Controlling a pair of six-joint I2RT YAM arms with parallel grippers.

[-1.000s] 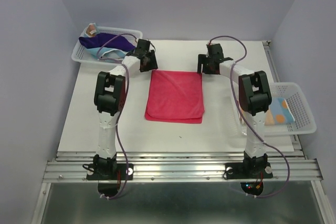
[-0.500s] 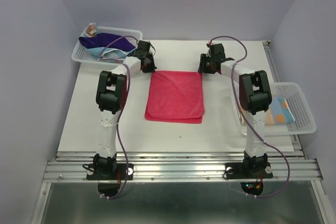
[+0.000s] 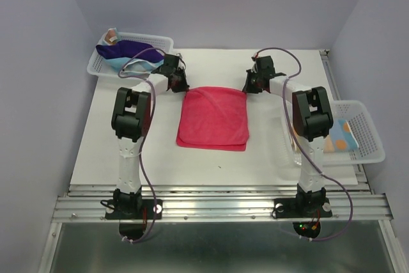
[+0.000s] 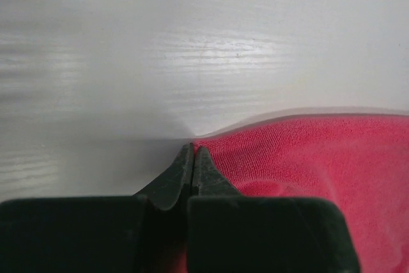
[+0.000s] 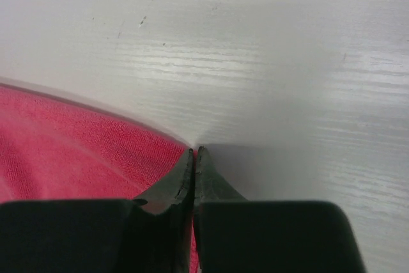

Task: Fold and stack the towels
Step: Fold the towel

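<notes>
Since 1 second ago, both arms have come in to the 2 far corners of the pink towel, which lies in the middle of the table. The left gripper and the right gripper are each closed tight, pinching a corner. We judge that the next fold can begin. We can read no brand or writing.

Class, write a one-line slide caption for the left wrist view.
The left gripper, shut, pinches a corner of the pink towel on the white table.
</notes>
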